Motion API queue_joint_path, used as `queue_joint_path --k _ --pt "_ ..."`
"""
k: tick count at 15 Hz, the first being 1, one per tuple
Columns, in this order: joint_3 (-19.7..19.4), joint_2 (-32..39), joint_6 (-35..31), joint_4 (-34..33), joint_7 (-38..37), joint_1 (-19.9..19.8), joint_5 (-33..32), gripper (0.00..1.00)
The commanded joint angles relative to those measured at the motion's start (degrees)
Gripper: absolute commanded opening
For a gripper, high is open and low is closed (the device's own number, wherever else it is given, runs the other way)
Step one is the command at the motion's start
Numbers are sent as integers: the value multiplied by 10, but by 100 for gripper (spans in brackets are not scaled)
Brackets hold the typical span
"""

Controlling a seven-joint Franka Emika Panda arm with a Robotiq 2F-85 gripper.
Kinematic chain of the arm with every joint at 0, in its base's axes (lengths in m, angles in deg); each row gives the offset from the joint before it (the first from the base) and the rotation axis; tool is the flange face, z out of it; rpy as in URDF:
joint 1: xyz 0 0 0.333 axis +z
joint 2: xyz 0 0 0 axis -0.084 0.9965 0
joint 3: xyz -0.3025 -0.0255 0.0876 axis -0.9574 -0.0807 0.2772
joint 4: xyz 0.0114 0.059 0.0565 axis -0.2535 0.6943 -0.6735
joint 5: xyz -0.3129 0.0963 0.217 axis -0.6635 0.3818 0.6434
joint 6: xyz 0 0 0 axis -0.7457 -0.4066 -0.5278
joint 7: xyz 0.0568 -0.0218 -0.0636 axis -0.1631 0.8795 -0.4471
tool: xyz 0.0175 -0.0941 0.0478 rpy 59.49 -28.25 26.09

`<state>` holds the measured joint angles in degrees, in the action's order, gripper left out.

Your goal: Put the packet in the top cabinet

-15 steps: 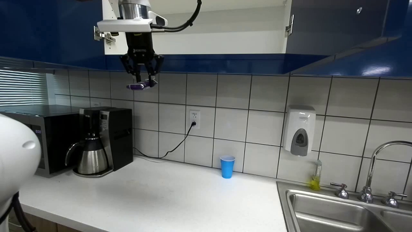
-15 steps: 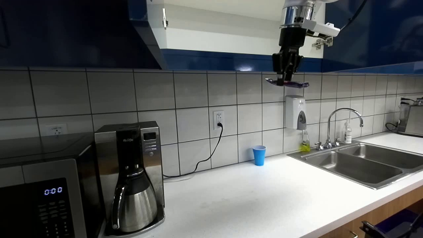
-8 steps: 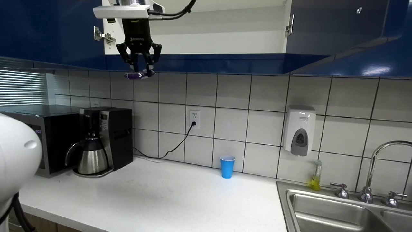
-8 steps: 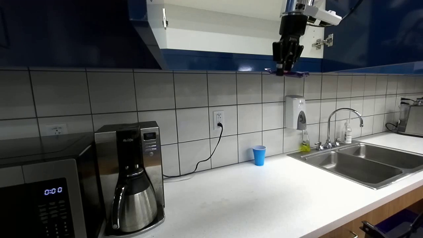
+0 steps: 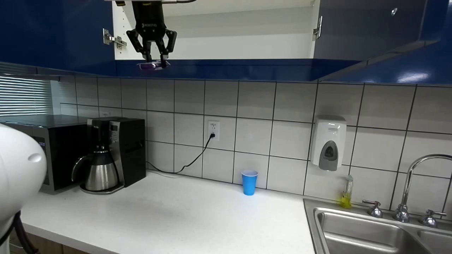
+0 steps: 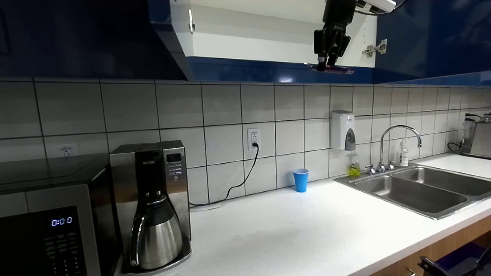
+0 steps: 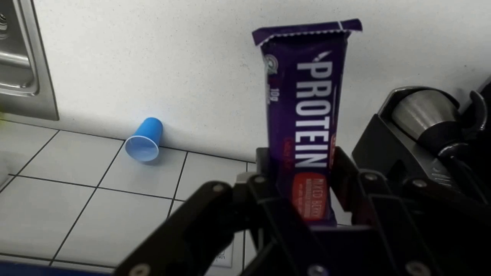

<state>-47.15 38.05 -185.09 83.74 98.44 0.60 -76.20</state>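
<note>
A flat, oblong purple packet (image 7: 307,103) is clamped by the black two-fingered gripper (image 5: 155,63), before the open, blue-fronted, white-lined cabinet (image 5: 240,46).

Bright below, dim above

In both exterior views the white counter (image 6: 326,218) is brightest toward the sink (image 6: 414,193), while the tiles (image 6: 222,101) turn gray beneath the top cabinet (image 6: 238,69), whose glossy lower edge catches a small white glare in an exterior view. Slatted blinds (image 5: 24,97) glow pale at an exterior view's left edge. In the wrist view the packet (image 7: 303,96) shows crisp large lettering while the gripper (image 7: 301,168) is nearly black; in both exterior views the packet looks blurred.
</note>
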Motion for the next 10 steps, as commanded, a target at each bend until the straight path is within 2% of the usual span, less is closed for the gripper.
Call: queue_joint_path --k 1,5,10 --pt "-2 28 39 -67 15 2 14 16" --pt "0 58 31 -106 15 5 21 16" --pt "6 91 -22 -124 8 5 24 16"
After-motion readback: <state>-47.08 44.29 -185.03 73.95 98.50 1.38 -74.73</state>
